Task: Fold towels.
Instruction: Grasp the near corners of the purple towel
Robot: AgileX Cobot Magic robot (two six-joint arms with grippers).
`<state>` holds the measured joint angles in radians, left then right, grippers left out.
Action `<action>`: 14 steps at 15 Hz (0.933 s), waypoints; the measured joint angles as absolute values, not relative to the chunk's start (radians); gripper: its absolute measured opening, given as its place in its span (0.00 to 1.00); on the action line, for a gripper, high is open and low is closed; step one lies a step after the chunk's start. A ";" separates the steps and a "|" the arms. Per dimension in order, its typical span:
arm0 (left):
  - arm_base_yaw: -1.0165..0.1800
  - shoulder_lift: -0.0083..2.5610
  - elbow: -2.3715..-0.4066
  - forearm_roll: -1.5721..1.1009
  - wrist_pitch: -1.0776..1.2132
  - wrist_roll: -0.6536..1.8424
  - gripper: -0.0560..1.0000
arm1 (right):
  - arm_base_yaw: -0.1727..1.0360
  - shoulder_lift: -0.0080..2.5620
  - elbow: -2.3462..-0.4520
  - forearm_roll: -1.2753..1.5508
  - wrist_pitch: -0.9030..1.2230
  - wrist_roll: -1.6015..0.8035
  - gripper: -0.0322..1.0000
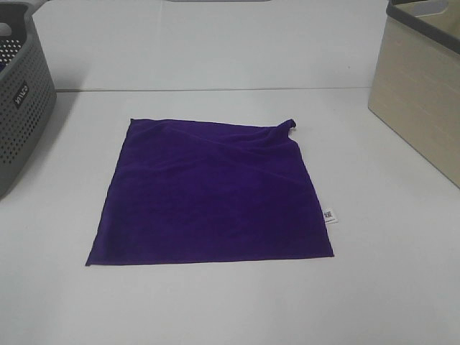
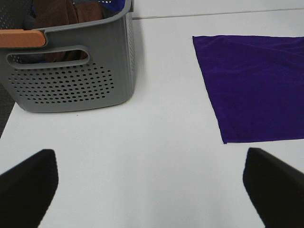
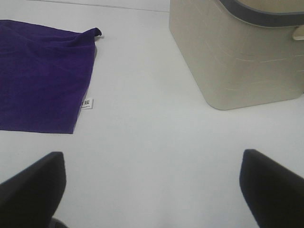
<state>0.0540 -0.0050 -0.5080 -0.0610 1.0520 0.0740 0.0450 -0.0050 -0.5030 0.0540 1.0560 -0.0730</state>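
A deep purple towel (image 1: 208, 194) lies spread flat on the white table (image 1: 388, 287), with a small white tag (image 1: 329, 215) on its right edge and its far right corner (image 1: 287, 125) curled up. It also shows in the left wrist view (image 2: 256, 85) and the right wrist view (image 3: 40, 76). My left gripper (image 2: 152, 190) is open and empty over bare table, between the grey basket and the towel. My right gripper (image 3: 152, 190) is open and empty over bare table, right of the towel. Neither gripper shows in the high view.
A grey perforated basket (image 1: 18, 108) stands at the table's left; the left wrist view shows brown cloth inside the basket (image 2: 66, 14). A beige basket (image 1: 420, 86) with a dark rim stands at the right, also in the right wrist view (image 3: 237, 57).
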 joint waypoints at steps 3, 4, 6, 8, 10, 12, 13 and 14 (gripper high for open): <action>0.054 -0.005 -0.508 -0.061 1.052 0.074 0.99 | 0.045 -0.005 -0.503 0.052 1.056 -0.073 0.97; 0.054 -0.005 -0.508 -0.061 1.052 0.074 0.99 | 0.045 -0.005 -0.503 0.052 1.056 -0.073 0.97; 0.054 -0.005 -0.508 -0.061 1.052 0.074 0.99 | 0.045 -0.005 -0.503 0.052 1.056 -0.073 0.97; 0.054 -0.005 -0.508 -0.061 1.052 0.074 0.99 | 0.045 -0.005 -0.503 0.052 1.056 -0.073 0.97; 0.054 -0.005 -0.508 -0.061 1.052 0.074 0.99 | 0.045 -0.005 -0.503 0.052 1.056 -0.073 0.97; 0.054 -0.005 -0.508 -0.061 1.052 0.074 0.99 | 0.045 -0.005 -0.503 0.052 1.056 -0.073 0.97; 0.054 -0.005 -0.508 -0.061 1.052 0.074 0.99 | 0.045 -0.005 -0.503 0.052 1.056 -0.073 0.97; 0.054 -0.005 -0.508 -0.061 1.052 0.074 0.99 | 0.045 -0.005 -0.503 0.052 1.056 -0.073 0.97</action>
<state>0.0540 -0.0050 -0.5080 -0.0610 1.0520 0.0740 0.0450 -0.0050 -0.5030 0.0520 1.0560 -0.0730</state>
